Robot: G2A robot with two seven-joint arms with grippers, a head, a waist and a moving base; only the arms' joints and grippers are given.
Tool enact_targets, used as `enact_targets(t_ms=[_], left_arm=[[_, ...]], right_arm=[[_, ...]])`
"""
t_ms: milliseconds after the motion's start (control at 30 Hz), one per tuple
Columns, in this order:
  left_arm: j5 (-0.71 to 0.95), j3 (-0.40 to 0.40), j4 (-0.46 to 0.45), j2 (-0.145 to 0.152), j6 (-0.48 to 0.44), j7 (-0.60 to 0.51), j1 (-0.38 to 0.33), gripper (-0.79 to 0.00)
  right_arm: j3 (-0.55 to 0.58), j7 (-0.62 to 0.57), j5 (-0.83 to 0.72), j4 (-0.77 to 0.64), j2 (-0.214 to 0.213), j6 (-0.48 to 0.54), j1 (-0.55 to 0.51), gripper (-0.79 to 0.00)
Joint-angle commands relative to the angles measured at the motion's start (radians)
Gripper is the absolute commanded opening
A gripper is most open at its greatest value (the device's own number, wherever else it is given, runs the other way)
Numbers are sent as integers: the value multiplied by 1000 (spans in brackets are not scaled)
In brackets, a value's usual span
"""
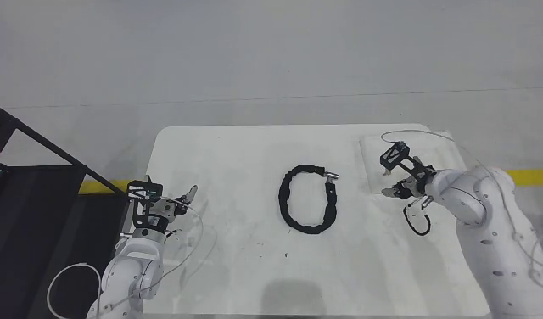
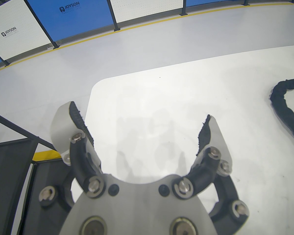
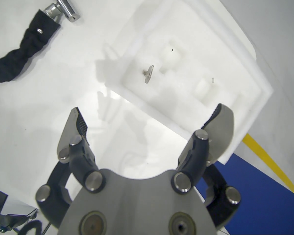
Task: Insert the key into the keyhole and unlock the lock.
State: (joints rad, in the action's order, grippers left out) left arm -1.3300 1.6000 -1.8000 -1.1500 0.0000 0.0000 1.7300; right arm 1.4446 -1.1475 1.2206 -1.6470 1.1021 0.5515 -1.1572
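A black fabric-covered chain lock (image 1: 306, 198) lies looped in the middle of the white table (image 1: 237, 260). Its metal lock cylinder (image 3: 65, 5) with the keyhole end sits at the loop's right top (image 1: 330, 177). A small silver key (image 3: 149, 74) stands in a recess of a white foam tray (image 3: 237, 74) at the table's right back corner. My right gripper (image 3: 148, 114) hangs open just short of the tray, nothing between its fingers; from above it (image 1: 393, 175) is at the tray's front edge. My left gripper (image 2: 142, 113) is open over the table's left edge (image 1: 170, 198), far from the lock (image 2: 284, 103).
The foam tray (image 1: 424, 162) has several shallow recesses. A black frame and dark platform (image 1: 42, 217) stand left of the table. A loose cable (image 1: 417, 221) hangs by the right arm. Grey floor with a yellow line surrounds the table.
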Motion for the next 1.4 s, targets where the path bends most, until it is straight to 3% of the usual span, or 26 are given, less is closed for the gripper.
enact_targets(t_ms=[0, 300, 500, 633, 900, 1367], left_arm=[[0, 0, 0, 0, 0, 0, 0, 0], [0, 0, 0, 0, 0, 0, 0, 0], [0, 0, 0, 0, 0, 0, 0, 0], [0, 0, 0, 0, 0, 0, 0, 0], [0, 0, 0, 0, 0, 0, 0, 0], [0, 0, 0, 0, 0, 0, 0, 0]], right_arm=[[-32, 22, 49, 23, 2, -19, 12, 0], [-111, 81, 86, 108, 10, -53, 70, 0], [-104, 68, 37, 162, 9, -45, 124, -191], [-94, 59, -6, 194, 9, -57, 155, -400], [-103, -8, -135, 264, 11, -59, 210, -465], [-145, -4, -175, 359, 10, -82, 274, -542]])
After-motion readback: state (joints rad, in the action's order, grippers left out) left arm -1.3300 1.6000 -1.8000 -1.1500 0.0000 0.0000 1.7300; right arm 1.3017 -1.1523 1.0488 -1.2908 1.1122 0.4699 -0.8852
